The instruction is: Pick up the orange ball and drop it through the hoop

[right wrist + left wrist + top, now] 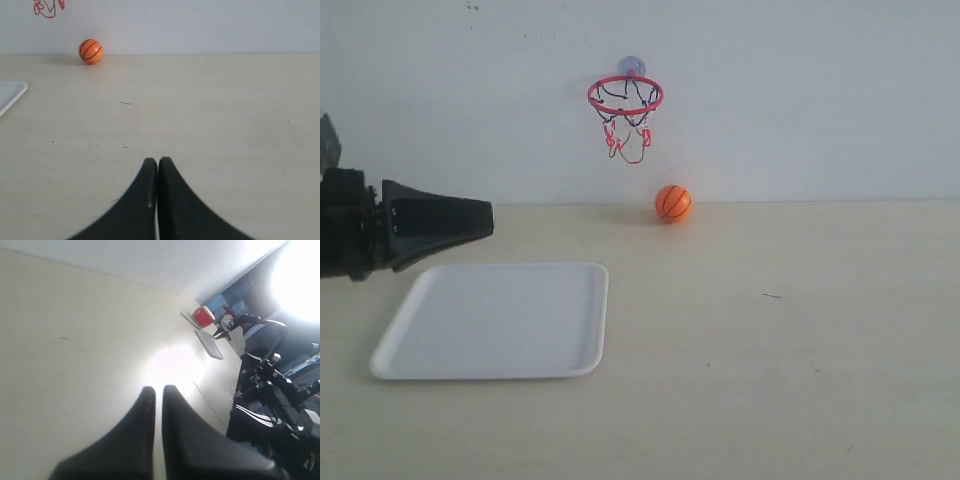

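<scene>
Exterior view: orange ball [673, 202] on table [770, 350] near wall [820, 100].

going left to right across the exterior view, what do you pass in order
left arm → white tray → hoop → orange ball

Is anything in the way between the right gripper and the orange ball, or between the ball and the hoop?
Nothing visible. Only bare table lies between the right gripper and the orange ball, and open air separates the ball from the hoop above it.
</scene>
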`<action>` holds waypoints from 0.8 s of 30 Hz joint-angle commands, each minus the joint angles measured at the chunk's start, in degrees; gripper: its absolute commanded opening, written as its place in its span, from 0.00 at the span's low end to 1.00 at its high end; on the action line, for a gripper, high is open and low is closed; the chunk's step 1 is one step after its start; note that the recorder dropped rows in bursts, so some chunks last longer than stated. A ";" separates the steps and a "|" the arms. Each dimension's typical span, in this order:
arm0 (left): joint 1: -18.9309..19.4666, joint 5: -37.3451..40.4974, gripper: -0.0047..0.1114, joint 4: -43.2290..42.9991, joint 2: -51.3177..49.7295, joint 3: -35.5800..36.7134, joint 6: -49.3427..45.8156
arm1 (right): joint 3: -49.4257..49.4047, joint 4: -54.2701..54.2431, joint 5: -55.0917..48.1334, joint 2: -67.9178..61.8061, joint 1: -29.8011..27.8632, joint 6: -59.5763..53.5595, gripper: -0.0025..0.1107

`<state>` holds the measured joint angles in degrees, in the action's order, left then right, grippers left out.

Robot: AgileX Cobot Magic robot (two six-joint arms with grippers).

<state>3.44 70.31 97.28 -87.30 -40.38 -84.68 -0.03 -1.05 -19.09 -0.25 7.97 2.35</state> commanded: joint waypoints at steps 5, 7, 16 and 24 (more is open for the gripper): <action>1.42 -0.35 0.08 2.67 6.97 7.00 -2.81 | 0.03 0.06 0.21 0.25 0.05 0.02 0.02; 1.65 -0.35 0.08 2.67 7.73 7.00 -2.81 | 0.03 0.06 0.21 0.25 0.05 0.02 0.02; 2.07 -37.88 0.08 2.67 34.76 10.22 -4.31 | 0.03 0.06 0.21 0.25 0.05 0.14 0.02; 2.07 -56.02 0.08 2.67 76.44 24.59 -10.90 | 0.03 0.06 0.21 0.25 0.05 0.14 0.02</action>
<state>5.35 15.26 99.35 -16.57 -18.06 -93.48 -0.03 -1.05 -19.09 -0.25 7.97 2.35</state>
